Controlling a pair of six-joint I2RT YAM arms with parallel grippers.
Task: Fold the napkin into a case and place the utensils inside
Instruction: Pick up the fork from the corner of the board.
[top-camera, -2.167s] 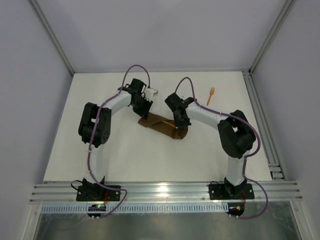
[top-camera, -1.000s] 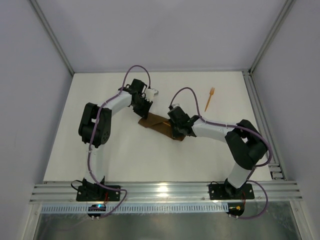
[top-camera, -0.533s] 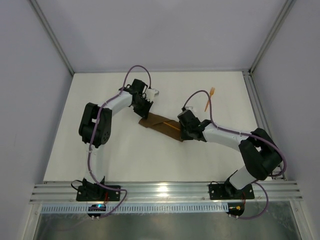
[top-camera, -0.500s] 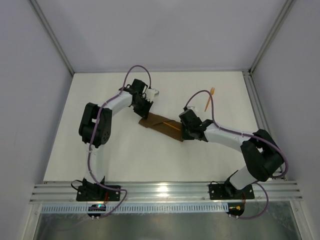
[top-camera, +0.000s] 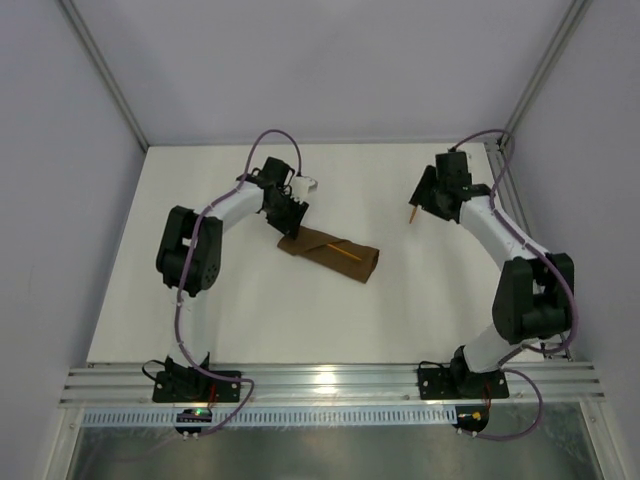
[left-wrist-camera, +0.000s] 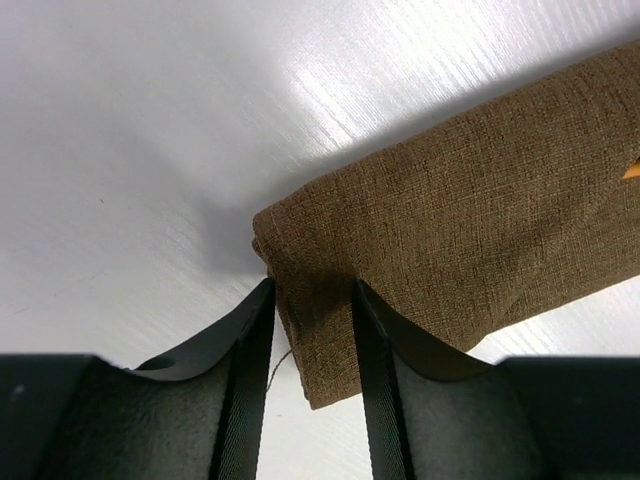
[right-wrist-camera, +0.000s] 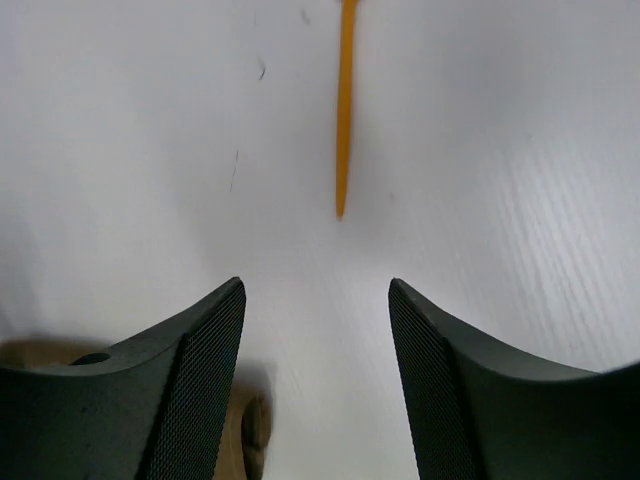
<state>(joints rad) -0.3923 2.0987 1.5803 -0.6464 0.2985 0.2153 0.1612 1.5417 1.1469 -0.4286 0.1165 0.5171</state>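
The napkin (top-camera: 330, 254) lies folded into a narrow brown case (left-wrist-camera: 470, 210) in the middle of the table. An orange tip of one utensil (top-camera: 346, 253) pokes out of its fold, also seen at the right edge of the left wrist view as an orange tip (left-wrist-camera: 632, 170). My left gripper (top-camera: 290, 226) is at the case's left end, and the left gripper (left-wrist-camera: 312, 290) stands open there with the cloth corner between its fingers. At the back right lies the orange fork (top-camera: 412, 213), only its handle (right-wrist-camera: 344, 110) showing. My right gripper (top-camera: 424, 197) hovers over it; the right gripper (right-wrist-camera: 316, 290) is open and empty.
A metal rail (top-camera: 525, 240) runs along the table's right edge, close to the right arm. White walls close in the back and sides. A purple cable (top-camera: 272, 138) loops above the left wrist.
My right arm has left the case's right end, swung to the back right over the fork, and opened. The left jaws have widened on the cloth corner. The napkin has not moved.
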